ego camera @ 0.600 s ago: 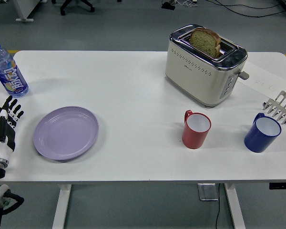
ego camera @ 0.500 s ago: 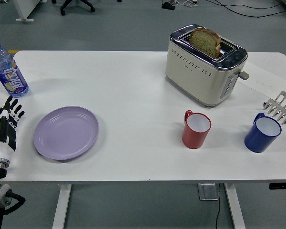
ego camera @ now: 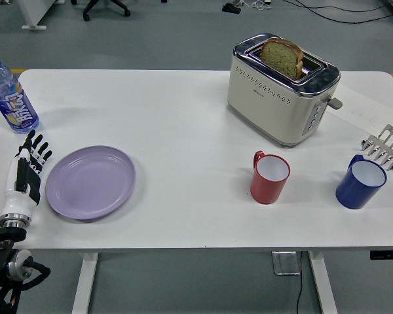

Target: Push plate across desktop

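Note:
A lilac plate lies flat on the left part of the white table. My left hand hovers just beside the plate's left rim, fingers straight and spread apart, pointing away from me, holding nothing. Whether it touches the rim I cannot tell. My right hand is out of the picture.
A blue-capped drink bottle stands at the far left, behind my hand. A cream toaster with a bread slice sits at the back right. A red mug, a blue mug and a metal rack stand on the right side.
My left hand has moved right and a little forward, closing the gap to the plate's left rim. The plate has stayed about where it was.

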You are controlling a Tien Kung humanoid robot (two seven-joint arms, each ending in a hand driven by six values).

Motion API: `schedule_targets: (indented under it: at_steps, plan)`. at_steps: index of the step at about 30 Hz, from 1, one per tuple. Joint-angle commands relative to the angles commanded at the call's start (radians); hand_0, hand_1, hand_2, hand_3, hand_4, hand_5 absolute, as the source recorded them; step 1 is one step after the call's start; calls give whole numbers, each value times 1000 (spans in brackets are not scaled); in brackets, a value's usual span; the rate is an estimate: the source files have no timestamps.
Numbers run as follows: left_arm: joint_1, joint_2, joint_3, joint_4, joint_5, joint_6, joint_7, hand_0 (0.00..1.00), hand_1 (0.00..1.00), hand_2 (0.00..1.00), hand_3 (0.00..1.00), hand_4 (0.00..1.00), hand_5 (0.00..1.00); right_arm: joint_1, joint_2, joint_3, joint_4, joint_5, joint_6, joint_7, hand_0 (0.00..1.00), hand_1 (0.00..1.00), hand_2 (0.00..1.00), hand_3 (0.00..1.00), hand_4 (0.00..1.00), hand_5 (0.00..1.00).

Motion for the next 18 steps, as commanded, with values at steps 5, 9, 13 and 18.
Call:
schedule_targets:
  at_steps: [5,9,13,18]
  plan:
    - [-8,-20,-6,8,1,0,3,897,941,994,998,507,998,0,-1,-2,0,1,0,1,613,554,656,641,165,382]
    - [-12,-25,15,20,-3,0,3,897,941,994,998,507,998,-1,-1,-3,0,1,0,1,613,554,656,641,165,382]
    - [-16,-29,40,24,-7,3,-1,896,939,992,998,510,998,0,-1,-5,0,2,1,2,614,554,656,641,165,383]
    - [-21,-32,52,27,-14,7,-6,895,939,991,998,512,998,1,-1,-5,0,1,1,2,613,554,656,641,164,381]
